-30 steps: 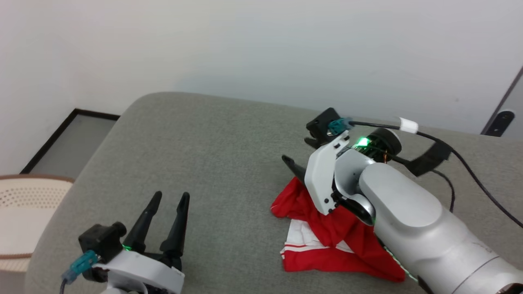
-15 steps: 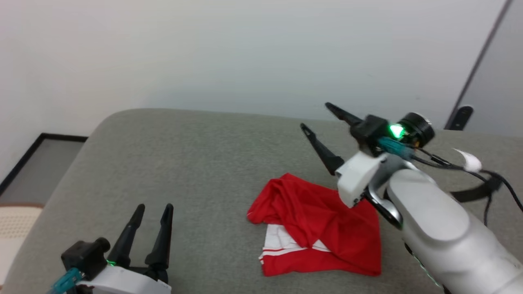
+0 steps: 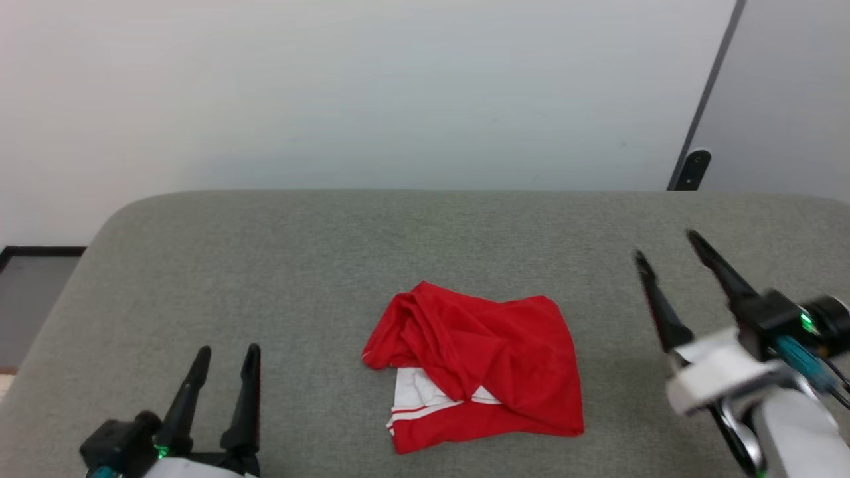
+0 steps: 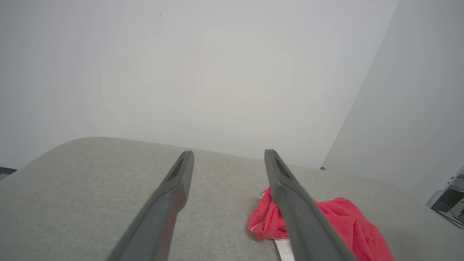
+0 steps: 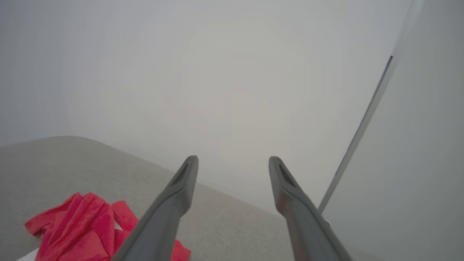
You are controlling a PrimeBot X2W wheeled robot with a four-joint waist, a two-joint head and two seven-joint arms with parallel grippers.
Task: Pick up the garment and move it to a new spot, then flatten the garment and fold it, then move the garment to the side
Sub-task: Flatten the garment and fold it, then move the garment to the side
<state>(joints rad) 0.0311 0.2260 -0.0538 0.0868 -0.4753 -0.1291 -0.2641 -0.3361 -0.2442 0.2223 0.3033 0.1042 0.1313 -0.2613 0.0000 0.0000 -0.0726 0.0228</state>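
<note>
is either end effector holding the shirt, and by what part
Nothing is held. The left end effector and the right end effector are open and empty; the garment lies crumpled on the grey cushion, apart from both.

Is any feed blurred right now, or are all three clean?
Head view: right gripper motion-blurred, garment sharp. Left wrist view: left gripper and garment fairly crisp. Right wrist view: slightly soft all over; no glare anywhere.

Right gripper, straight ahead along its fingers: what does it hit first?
Probably the white wall: the right gripper points up past the far edge of the grey cushion, nothing in between. The garment lies left of that line. Depth is uncertain.
</note>
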